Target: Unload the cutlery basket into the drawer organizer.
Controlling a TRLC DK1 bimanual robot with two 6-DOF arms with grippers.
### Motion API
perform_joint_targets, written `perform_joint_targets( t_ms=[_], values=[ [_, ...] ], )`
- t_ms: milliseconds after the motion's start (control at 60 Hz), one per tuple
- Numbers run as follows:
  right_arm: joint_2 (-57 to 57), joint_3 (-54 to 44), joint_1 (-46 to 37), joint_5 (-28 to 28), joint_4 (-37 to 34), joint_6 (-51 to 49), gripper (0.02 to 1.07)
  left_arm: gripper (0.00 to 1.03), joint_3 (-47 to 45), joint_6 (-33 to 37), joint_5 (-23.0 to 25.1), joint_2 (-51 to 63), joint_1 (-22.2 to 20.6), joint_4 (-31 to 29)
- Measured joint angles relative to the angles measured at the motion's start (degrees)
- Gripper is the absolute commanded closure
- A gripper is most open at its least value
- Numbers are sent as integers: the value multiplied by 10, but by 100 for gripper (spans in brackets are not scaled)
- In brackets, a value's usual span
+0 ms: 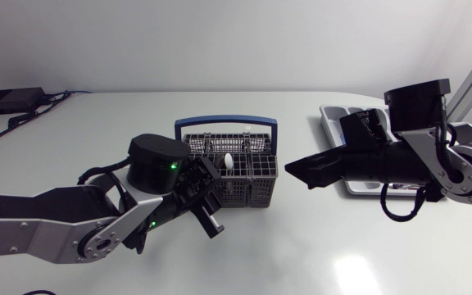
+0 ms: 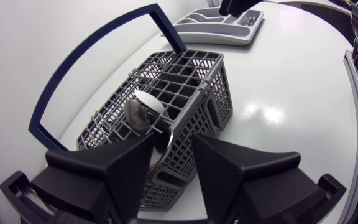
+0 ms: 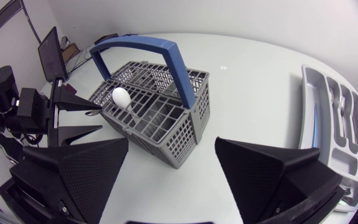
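from above, the grey basket [image 1: 256,192] sits mid table with a spoon [image 1: 228,161] in it. the organizer [image 1: 334,123] lies off to its right. the left gripper [image 1: 207,205] is just beside the basket. from the left wrist, its jaws are a little apart, with a spoon's bowl just ahead of them. from the right wrist, the right gripper [image 3: 173,180] gapes wide and holds nothing.

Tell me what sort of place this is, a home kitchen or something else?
Most likely a robotics lab bench, not a kitchen: a white table carries a cutlery basket and a drawer organizer, with the left arm and right arm over it.
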Motion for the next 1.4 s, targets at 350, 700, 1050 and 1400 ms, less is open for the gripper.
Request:
perform_joint_targets(
  t_ms=[350, 700, 1050, 1400],
  values=[
    [0, 0, 0, 0, 0, 0, 7, 70, 1, -4, 55, -38, 25, -33],
    [0, 0, 0, 2, 0, 0, 7, 79, 23, -42, 126, -46, 60, -84],
    [0, -5, 0, 2, 1, 0, 7, 83, 37, -57, 142, -54, 60, -110],
    [-5, -15, 0, 5, 1, 0, 7, 87, 63, -82, 170, -66, 66, -152]
  ],
)
